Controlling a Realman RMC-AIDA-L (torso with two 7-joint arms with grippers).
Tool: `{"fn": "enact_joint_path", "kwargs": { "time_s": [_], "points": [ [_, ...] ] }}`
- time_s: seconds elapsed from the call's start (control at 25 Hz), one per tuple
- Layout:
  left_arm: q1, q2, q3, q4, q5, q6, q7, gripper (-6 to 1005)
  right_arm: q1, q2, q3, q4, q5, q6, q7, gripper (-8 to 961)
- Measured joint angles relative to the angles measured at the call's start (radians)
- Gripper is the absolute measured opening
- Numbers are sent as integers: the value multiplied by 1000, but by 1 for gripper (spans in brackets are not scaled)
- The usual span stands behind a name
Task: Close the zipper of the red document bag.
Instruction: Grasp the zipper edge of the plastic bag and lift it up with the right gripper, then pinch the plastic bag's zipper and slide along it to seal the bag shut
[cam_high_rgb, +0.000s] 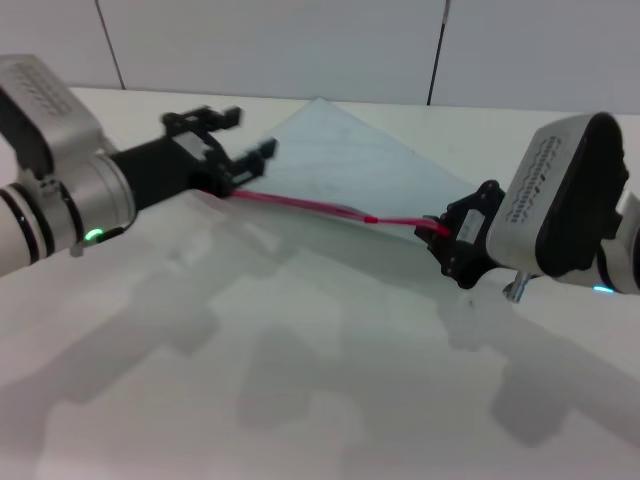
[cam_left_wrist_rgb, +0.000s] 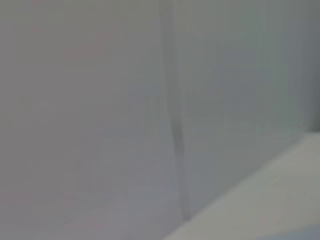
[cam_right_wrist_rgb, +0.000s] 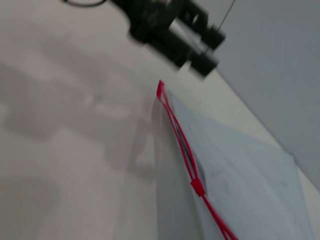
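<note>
The likeliest failure is the right claw losing its pinch on the near end of the zipper (cam_high_rgb: 300, 205), or the red document bag (cam_high_rgb: 340, 160) lifting and buckling off the bench (cam_high_rgb: 300, 380), if the slider (cam_right_wrist_rgb: 198, 187) jams partway along. The bag stretches from the right claw towards the open left one, its red edge taut. The right claw (cam_high_rgb: 447, 232) seems pressed together on the near end, though its body hides the tips.
</note>
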Motion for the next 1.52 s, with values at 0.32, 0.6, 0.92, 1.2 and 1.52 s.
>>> {"fn": "enact_joint_path", "kwargs": {
  "time_s": [0.32,0.6,0.92,1.2,1.52],
  "points": [
    [-11,-16,0,126,303,-99,-29,577,3,0,25,-38,1,-30,26,50],
    [-5,-21,-6,174,341,-176,47,574,3,-1,28,-56,19,-37,32,48],
    [-1,-20,-10,161,341,-178,166,570,6,-2,36,-75,26,-53,32,47],
    [4,-22,-11,117,254,-196,322,567,7,-2,41,-85,47,-62,30,48],
    [2,-21,-11,21,146,-244,492,563,8,-3,41,-85,52,-66,25,47]
  ]
}}
